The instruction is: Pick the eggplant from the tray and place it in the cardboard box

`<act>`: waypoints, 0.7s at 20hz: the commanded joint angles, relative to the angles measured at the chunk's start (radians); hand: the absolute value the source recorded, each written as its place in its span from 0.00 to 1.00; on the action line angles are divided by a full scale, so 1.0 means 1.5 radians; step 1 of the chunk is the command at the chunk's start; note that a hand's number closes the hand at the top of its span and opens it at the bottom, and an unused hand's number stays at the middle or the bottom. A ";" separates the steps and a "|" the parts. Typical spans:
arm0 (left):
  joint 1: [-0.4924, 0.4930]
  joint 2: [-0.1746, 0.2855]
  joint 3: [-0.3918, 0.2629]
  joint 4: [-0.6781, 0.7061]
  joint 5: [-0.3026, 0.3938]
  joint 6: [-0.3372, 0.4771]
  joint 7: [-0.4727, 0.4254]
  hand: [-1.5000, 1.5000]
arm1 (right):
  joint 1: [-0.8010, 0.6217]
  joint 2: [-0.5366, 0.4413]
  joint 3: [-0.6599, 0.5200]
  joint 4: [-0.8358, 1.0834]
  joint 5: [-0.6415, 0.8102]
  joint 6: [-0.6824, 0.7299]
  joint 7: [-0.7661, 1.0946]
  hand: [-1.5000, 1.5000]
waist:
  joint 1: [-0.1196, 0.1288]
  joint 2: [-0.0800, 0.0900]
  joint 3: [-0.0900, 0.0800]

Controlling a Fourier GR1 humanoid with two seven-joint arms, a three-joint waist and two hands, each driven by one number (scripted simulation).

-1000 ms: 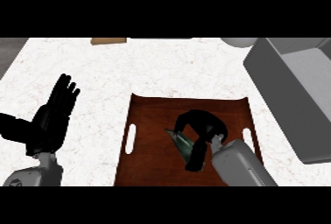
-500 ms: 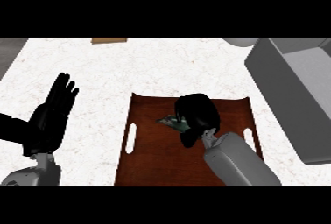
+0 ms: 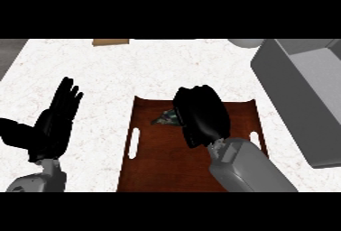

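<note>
Right hand (image 3: 202, 118) over the brown tray (image 3: 153, 167), fingers curled round the eggplant (image 3: 165, 118) to lift it; only its green cap shows, left of the hand. Left hand (image 3: 53, 126) spread, resting at left. Grey box (image 3: 300, 94) at right, likely the next stop.

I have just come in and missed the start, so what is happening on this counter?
The robot's right hand is over the brown tray, curled round the eggplant; only a small dark end peeks out at the hand's left. Whether it is lifted off the tray cannot be told. The grey box stands to the right of the tray, and the eggplant is not yet in it. The left hand rests open at the view's left.
</note>
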 commanded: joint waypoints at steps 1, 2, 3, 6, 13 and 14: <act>0.005 -0.016 -0.017 0.012 -0.012 0.005 -0.010 0.50 | -0.009 0.032 -0.035 -0.046 0.018 -0.037 0.027 1.00 | 0.001 0.001 0.000; 0.020 0.016 0.008 -0.022 0.013 -0.017 0.013 0.50 | -0.029 0.052 -0.063 -0.091 0.000 -0.044 0.083 1.00 | 0.002 -0.003 0.000; 0.007 0.008 0.010 -0.010 0.015 -0.014 -0.004 0.50 | -0.039 0.051 -0.098 -0.085 0.009 -0.059 0.081 1.00 | 0.000 -0.001 0.000; -0.015 0.005 0.001 0.006 -0.005 0.001 0.008 0.50 | -0.048 0.047 -0.121 -0.137 0.041 -0.032 0.144 1.00 | -0.003 0.000 0.000; 0.013 -0.001 -0.003 -0.009 0.001 -0.010 -0.006 0.50 | -0.104 -0.023 -0.274 -0.184 0.036 -0.009 0.170 1.00 | 0.000 0.000 0.000; 0.014 0.023 0.017 -0.012 0.018 -0.028 0.005 0.50 | -0.121 -0.023 -0.289 -0.144 0.040 -0.020 0.165 1.00 | 0.004 0.001 0.000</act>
